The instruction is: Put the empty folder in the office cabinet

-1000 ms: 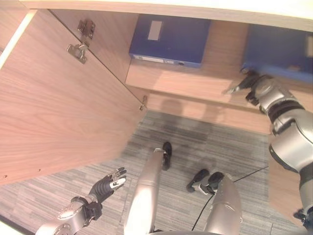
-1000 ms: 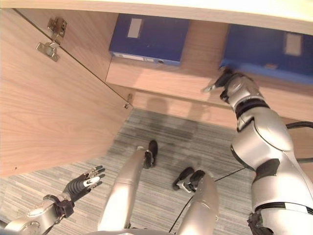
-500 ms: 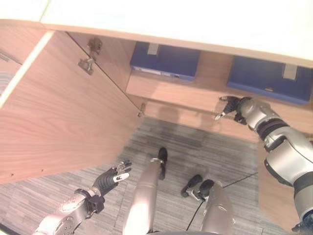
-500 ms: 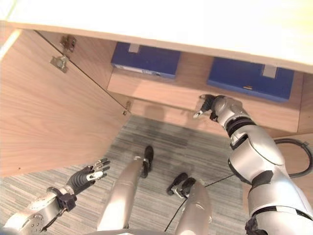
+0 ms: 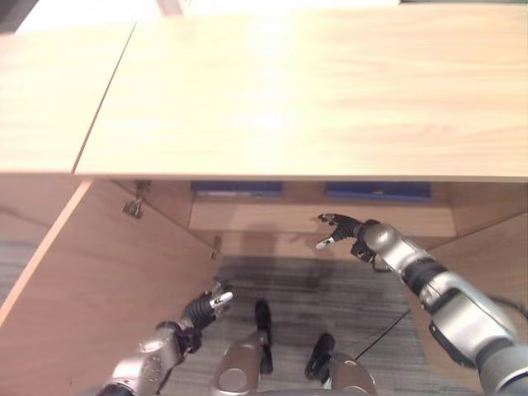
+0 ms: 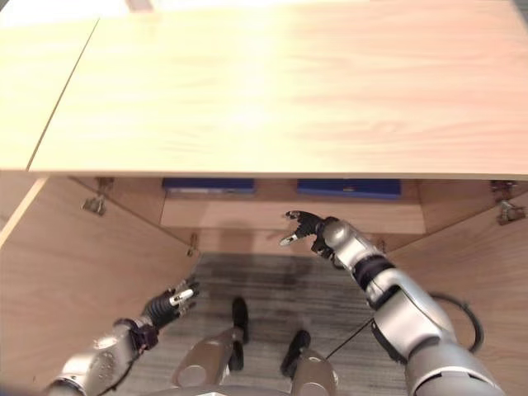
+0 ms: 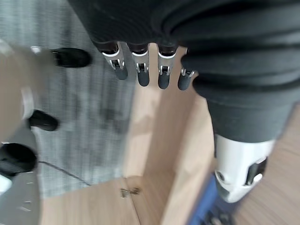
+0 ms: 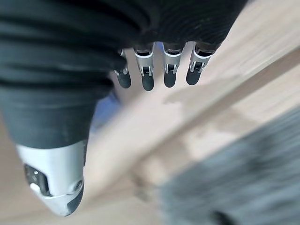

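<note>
Two blue folders lie flat on the shelf [image 5: 272, 218] inside the open wooden cabinet, one to the left [image 5: 235, 189] and one to the right [image 5: 377, 191]; only their front edges show under the cabinet top [image 5: 289, 99]. My right hand [image 5: 342, 229] hovers just in front of the shelf edge, below the right folder and apart from it, its fingers [image 8: 154, 70] straight and empty. My left hand [image 5: 206, 307] hangs low over the carpet beside the left door, its fingers [image 7: 140, 70] also straight and holding nothing.
The left cabinet door [image 5: 91, 297] swings wide open toward me, with a metal hinge [image 5: 132, 207] at its top. The right door [image 5: 487, 256] stands open at the right. Grey carpet [image 5: 289, 289] lies below the shelf. A second cabinet top [image 5: 49, 91] adjoins at the left.
The camera has risen, so the cabinet top now covers most of the view. My right hand has drawn back from the right folder to the front of the shelf. My left hand stays low.
</note>
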Robot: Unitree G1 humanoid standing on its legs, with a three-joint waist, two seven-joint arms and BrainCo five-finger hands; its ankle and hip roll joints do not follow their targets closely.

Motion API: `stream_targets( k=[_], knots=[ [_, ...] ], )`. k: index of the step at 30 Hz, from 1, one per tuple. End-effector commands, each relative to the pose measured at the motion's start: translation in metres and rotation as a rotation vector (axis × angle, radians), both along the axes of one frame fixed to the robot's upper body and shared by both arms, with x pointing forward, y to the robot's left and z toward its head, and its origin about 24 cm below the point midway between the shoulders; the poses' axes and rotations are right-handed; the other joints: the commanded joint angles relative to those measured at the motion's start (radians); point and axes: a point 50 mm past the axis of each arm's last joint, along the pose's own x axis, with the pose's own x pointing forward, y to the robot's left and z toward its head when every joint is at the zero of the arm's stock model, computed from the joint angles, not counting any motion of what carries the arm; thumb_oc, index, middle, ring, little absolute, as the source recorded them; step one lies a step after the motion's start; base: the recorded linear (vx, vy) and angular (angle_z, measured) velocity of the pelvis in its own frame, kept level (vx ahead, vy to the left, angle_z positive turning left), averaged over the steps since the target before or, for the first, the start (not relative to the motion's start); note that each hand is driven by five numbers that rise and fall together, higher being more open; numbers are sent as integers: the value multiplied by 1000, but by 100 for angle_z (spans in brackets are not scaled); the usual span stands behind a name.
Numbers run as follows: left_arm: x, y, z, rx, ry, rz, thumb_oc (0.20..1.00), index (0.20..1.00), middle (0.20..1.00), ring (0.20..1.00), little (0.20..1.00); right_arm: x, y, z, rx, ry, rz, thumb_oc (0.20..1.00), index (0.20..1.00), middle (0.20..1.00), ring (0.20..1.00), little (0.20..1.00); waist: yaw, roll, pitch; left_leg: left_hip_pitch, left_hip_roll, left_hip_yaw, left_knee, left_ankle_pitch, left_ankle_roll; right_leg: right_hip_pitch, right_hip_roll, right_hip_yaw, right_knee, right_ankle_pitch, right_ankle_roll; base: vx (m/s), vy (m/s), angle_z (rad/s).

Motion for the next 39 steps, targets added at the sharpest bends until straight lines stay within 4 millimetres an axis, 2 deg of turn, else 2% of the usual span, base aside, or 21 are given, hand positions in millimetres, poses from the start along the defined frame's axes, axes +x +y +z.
stream_targets(
  k=[1,2,3,5,7,8,10,13,14,15,20,21,22,23,26,28,30,33,37,38,39],
  knots=[
    [-10,8,-10,43,42,90,1000,1000,1000,1000,1000,-2,-31,5,2,-94,-163,1000,1000,1000,1000,1000,-4,-13,-35,70,11,7,-54,-78,-4,11,-110,18,-4,139,110,56,-135,-35],
    [-22,10,-23,37,108,223,1000,1000,1000,1000,1000,-28,-57,-17,18,-72,-314,1000,1000,1000,1000,1000,-15,-32,-66,89,8,29,-58,-78,-7,73,-99,25,-54,133,113,34,-131,-22],
    [-22,10,-23,38,108,222,1000,1000,1000,1000,1000,-29,-57,-17,18,-71,-315,1000,1000,1000,1000,1000,-14,-32,-66,90,9,29,-58,-78,-8,75,-98,24,-57,134,112,12,-193,-23],
    [-32,16,-29,33,150,311,1000,1000,1000,1000,1000,-48,-65,-36,56,-30,-416,1000,1000,1000,1000,1000,-14,-52,-89,93,22,55,-58,-63,-23,97,-51,39,-144,117,111,6,-219,-39],
    [-43,23,-37,36,208,436,1000,1000,1000,1000,1000,-86,-68,-69,102,75,-504,1000,1000,1000,1000,1000,-35,-76,-111,115,64,75,-59,-47,-50,117,17,76,-212,116,95,55,-375,-52],
    [-47,21,-40,32,226,452,1000,1000,1000,1000,1000,-95,-68,-77,114,104,-525,1000,1000,1000,1000,1000,-43,-80,-114,122,77,80,-58,-39,-58,127,34,81,-223,109,86,41,-321,-68],
    [-48,18,-41,23,236,459,1000,1000,1000,1000,1000,-103,-68,-83,131,130,-545,1000,1000,1000,1000,1000,-49,-83,-116,124,89,84,-57,-32,-66,131,46,87,-231,106,80,5,-166,-53],
    [-48,12,-45,4,263,479,1000,1000,1000,1000,1000,-127,-67,-106,156,235,-621,1000,1000,1000,1000,1000,-71,-89,-120,137,131,101,-51,-8,-88,145,86,112,-243,86,54,-5,-180,-12],
    [-48,12,-45,4,263,479,1000,1000,1000,1000,1000,-127,-67,-106,156,234,-621,1000,1000,1000,1000,1000,-71,-89,-120,137,131,101,-51,-8,-88,145,86,112,-243,86,54,-5,-292,-17],
    [-50,6,-48,-3,288,486,1000,1000,1000,1000,1000,-153,-75,-125,152,336,-720,1000,1000,1000,1000,1000,-93,-91,-124,152,171,126,-44,12,-105,154,122,137,-244,67,34,-3,-221,-22],
    [-50,1,-52,-11,325,498,1000,1000,1000,1000,1000,-172,-84,-136,126,413,-785,1000,1000,1000,1000,1000,-114,-101,-115,133,217,132,33,3,-116,144,154,186,-237,57,8,-50,-195,-30],
    [-44,-2,-52,-21,320,511,1000,1000,1000,1000,1000,-174,-85,-139,120,435,-805,1000,1000,1000,1000,1000,-109,-113,-98,107,202,43,139,-55,-94,120,160,234,-217,60,-4,-143,-138,-122],
    [-40,-1,-50,-18,299,513,1000,1000,1000,1000,1000,-181,-90,-142,98,470,-824,1000,1000,1000,1000,1000,-103,-122,-92,100,155,-54,255,-128,-57,104,165,285,-214,72,-10,-201,-148,-144],
    [-39,-1,-50,-18,297,513,1000,1000,1000,1000,1000,-180,-90,-142,100,468,-824,1000,1000,1000,1000,1000,-102,-127,-93,88,153,-45,256,-111,-49,91,161,283,-215,85,-16,-120,-93,-138],
    [-42,0,-51,-14,303,510,1000,1000,1000,1000,1000,-195,-102,-145,66,515,-866,1000,1000,1000,1000,1000,-98,-130,-97,91,91,-106,356,-181,-14,91,188,341,-221,90,-16,-8,-46,-73],
    [-48,2,-54,-5,323,513,1000,1000,1000,1000,1000,-209,-112,-146,54,545,-917,1000,1000,1000,1000,1000,-111,-124,-107,117,64,-98,331,-237,5,101,206,365,-233,90,-15,34,2,-51],
    [-51,5,-56,22,351,502,1000,1000,1000,1000,1000,-229,-120,-149,32,588,-975,1000,1000,1000,1000,1000,-127,-122,-117,142,55,-71,269,-263,8,109,208,365,-256,101,-8,10,33,-29],
    [-48,13,-56,66,359,479,1000,1000,1000,1000,1000,-248,-134,-148,10,628,-1056,1000,1000,1000,1000,1000,-150,-129,-144,168,35,-43,179,-247,-8,103,208,364,-295,135,8,-20,38,10],
    [-49,17,-56,79,367,467,1000,1000,1000,1000,1000,-260,-153,-140,-23,621,-1124,1000,1000,1000,1000,1000,-171,-130,-159,206,21,-15,91,-245,-15,99,211,373,-323,167,26,-22,42,-12],
    [-52,19,-57,84,370,470,1000,1000,1000,1000,1000,-262,-159,-137,-38,614,-1133,1000,1000,1000,1000,1000,-174,-129,-161,214,19,-11,81,-244,-16,101,211,377,-328,171,29,-3,69,-29],
    [-56,21,-58,94,384,474,1000,1000,1000,1000,1000,-253,-174,-126,-64,547,-1145,1000,1000,1000,1000,1000,-180,-127,-165,225,16,0,66,-242,-17,102,211,383,-332,178,36,2,71,-29]
  ],
)
